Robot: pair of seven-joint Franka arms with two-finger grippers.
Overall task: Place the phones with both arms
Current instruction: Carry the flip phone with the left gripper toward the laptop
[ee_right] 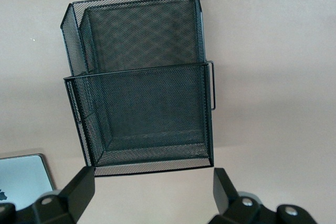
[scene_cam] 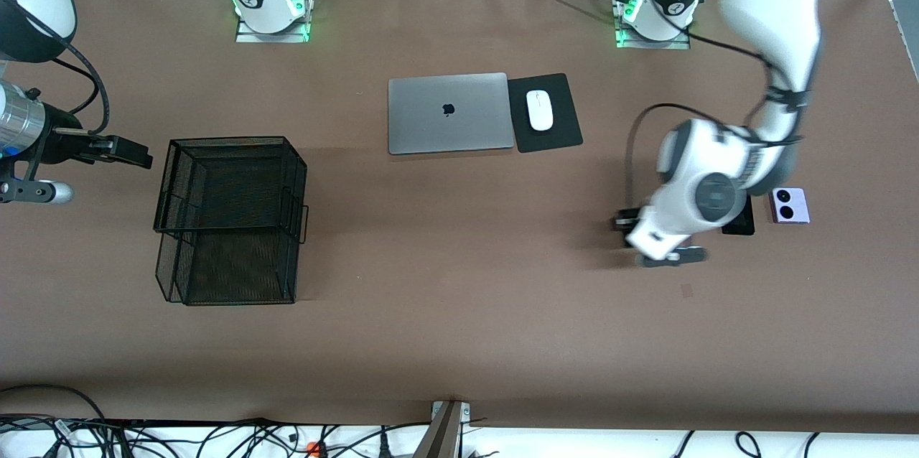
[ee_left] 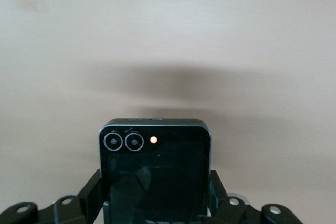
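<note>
My left gripper (scene_cam: 626,221) is shut on the small dark grey flip phone (ee_left: 155,156). It holds the phone just above bare table, toward the left arm's end. In the left wrist view the phone sits between both fingers (ee_left: 94,190), its two round lenses showing. The long black slab (scene_cam: 739,220) lies flat on the table, mostly hidden under the left arm's wrist. The lavender-white phone with two black circles (scene_cam: 790,204) lies beside it. My right gripper (scene_cam: 133,153) is open and empty, up beside the black mesh basket (scene_cam: 228,140). The right wrist view looks down into the basket (ee_right: 139,72).
A shut silver laptop (scene_cam: 449,112) lies mid-table near the bases; its corner shows in the right wrist view (ee_right: 23,179). A white mouse (scene_cam: 540,110) sits on a black pad (scene_cam: 563,131) next to it. Cables run along the table's near edge.
</note>
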